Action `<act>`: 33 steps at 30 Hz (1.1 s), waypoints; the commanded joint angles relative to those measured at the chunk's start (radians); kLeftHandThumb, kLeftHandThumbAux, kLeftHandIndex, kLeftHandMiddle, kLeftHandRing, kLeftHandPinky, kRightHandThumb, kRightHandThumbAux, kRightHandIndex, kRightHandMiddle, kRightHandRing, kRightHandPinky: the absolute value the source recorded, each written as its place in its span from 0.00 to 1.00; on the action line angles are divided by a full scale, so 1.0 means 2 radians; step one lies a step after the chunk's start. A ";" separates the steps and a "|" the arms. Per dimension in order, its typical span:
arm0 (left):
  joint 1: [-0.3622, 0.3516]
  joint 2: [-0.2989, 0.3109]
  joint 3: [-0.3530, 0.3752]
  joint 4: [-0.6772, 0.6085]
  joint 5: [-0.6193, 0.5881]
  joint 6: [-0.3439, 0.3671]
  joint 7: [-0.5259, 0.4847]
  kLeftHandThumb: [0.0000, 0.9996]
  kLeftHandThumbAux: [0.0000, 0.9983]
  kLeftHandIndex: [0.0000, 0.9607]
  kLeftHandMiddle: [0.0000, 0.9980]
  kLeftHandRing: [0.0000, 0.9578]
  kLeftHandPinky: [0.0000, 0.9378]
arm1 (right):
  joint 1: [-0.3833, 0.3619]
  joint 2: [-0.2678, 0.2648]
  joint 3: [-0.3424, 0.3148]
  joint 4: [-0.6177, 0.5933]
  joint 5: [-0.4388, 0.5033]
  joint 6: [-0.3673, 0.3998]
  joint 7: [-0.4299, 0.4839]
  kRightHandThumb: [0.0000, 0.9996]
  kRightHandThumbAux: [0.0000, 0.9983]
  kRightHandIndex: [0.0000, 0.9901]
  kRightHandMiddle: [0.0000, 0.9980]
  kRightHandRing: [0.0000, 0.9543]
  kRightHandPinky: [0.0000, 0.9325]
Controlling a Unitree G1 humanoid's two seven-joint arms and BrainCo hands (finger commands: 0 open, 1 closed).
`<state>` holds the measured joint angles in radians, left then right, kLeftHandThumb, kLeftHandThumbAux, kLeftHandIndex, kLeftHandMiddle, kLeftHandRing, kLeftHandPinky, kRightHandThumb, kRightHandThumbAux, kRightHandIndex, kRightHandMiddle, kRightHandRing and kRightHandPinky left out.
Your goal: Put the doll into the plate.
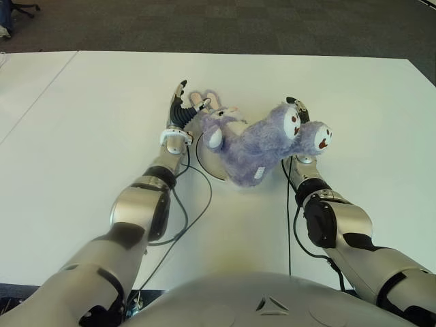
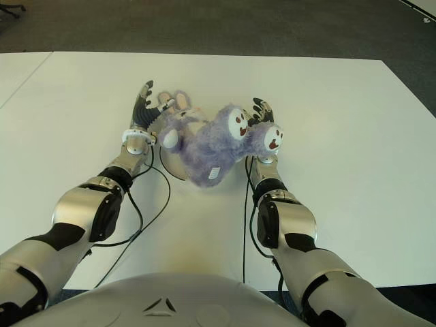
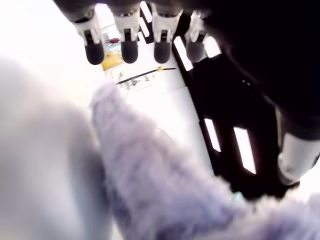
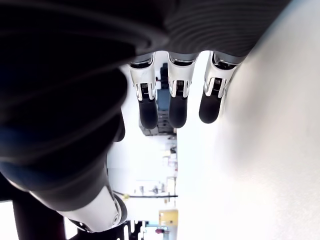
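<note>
A purple plush doll lies across a pale plate at mid-table, covering most of it, with its head toward my left. My left hand stands just left of the doll, fingers stretched out and open; the left wrist view shows its fingertips spread above the purple fur without closing on it. My right hand sits right behind the doll's feet, mostly hidden by them. The right wrist view shows its fingers straight with nothing between them.
The white table stretches wide on both sides. Black cables trail from both wrists toward my body. Dark carpet lies past the far edge, with a chair base at the far left.
</note>
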<state>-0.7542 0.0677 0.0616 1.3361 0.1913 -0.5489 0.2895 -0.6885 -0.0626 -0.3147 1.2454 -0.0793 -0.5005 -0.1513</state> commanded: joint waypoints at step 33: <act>0.094 -0.031 0.149 0.009 -0.120 0.014 -0.129 0.00 0.38 0.00 0.00 0.00 0.00 | 0.083 0.014 -0.012 0.055 0.015 0.063 0.004 0.48 0.87 0.24 0.17 0.13 0.11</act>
<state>-0.6795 0.0258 0.3267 1.2983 -0.0115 -0.5650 0.0623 -0.6821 -0.0623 -0.3264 1.2455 -0.0758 -0.5022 -0.1374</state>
